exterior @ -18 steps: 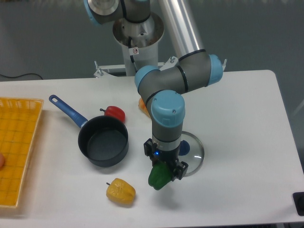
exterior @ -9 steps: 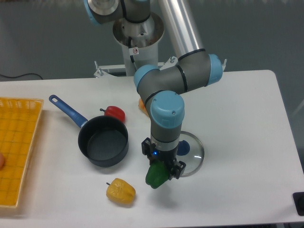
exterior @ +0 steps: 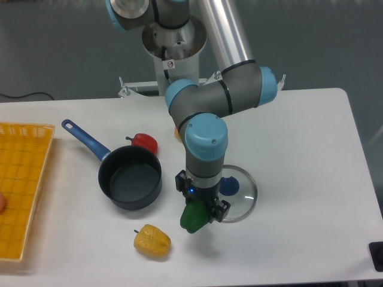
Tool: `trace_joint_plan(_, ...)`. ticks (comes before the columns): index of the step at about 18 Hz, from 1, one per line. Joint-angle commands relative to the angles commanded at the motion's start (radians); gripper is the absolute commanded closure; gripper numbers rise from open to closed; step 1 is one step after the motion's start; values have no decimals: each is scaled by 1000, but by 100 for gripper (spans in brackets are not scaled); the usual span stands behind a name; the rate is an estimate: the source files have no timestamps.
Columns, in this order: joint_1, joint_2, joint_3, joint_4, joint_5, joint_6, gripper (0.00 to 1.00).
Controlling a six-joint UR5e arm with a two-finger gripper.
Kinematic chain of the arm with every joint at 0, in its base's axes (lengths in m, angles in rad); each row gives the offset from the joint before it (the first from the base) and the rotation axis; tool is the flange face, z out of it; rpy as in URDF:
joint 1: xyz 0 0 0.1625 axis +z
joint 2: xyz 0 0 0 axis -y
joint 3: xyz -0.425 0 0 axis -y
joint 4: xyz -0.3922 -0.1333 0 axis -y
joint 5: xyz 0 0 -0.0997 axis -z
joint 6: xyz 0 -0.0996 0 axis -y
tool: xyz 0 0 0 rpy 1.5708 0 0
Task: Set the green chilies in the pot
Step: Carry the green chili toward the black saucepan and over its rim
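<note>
We record the claw (exterior: 200, 214) clamped on the green chilies (exterior: 193, 218), which hang above the white desk (exterior: 311, 179), between the pot (exterior: 130, 177) and the glass lid (exterior: 239, 192). The green chilies present as one small, glossy, bright green toy of blocky bell-pepper shape, partly covered at the top by the black fingers. We note the pot is a round dark grey saucepan with a long blue handle, standing upright and holding nothing. A yellow pepper (exterior: 152, 241) lies just below-left of the held toy. A red pepper (exterior: 144, 142) sits behind the pot, close to its rim. An orange basket (exterior: 21, 185) occupies the far left edge.
</note>
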Motion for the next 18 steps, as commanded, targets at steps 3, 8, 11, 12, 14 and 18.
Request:
trace_joint_plan(3, -12, 17, -11, -12, 0, 26, 44)
trace_joint_plan(8, -64, 57, -35, -60, -2, 60, 44)
trace_joint_plan(11, -103, 58, -37, -80, 3, 61, 44)
trace_joint_plan(12, -116, 60, -38, -95, 5, 63, 44)
trace_joint_plan(14, -133, 84, -40, -133, 5, 63, 44)
trace_joint_plan(18, -175, 103, -67, -138, 5, 81, 44)
